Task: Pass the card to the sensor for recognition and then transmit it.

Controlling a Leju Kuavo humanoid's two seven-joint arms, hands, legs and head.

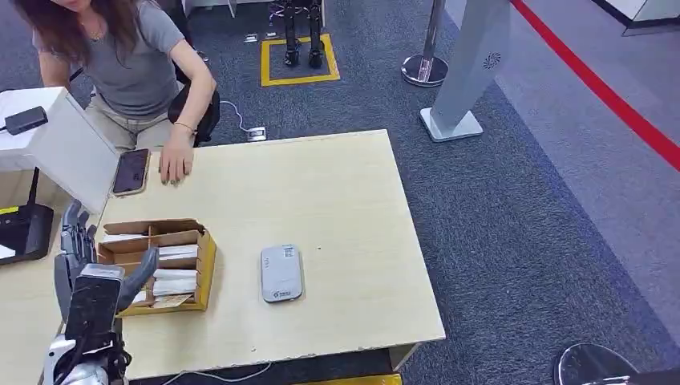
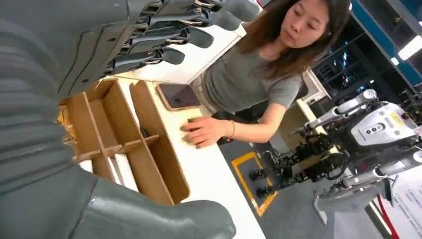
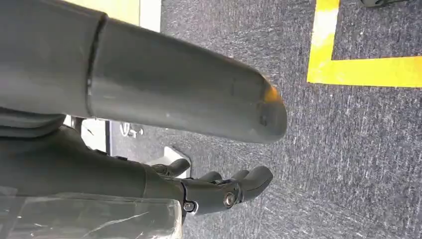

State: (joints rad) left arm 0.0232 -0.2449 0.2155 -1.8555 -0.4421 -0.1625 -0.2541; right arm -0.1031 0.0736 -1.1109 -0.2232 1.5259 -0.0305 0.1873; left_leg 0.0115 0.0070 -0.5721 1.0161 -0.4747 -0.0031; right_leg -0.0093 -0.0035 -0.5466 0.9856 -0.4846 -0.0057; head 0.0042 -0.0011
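In the cardboard box (image 1: 164,265) at the table's (image 1: 337,208) left lie the white cards (image 1: 175,281); my left hand (image 1: 80,257) hovers beside it, fingers spread, empty. The grey sensor (image 1: 281,273) sits nearby. My right hand (image 3: 219,191) hangs over carpet, fingers open, holding nothing

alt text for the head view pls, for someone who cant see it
The robot's left hand, fingers spread and empty, hovers beside a cardboard box of cards on a wooden table. A grey card sensor lies right of the box; a seated person rests a hand beside a phone.
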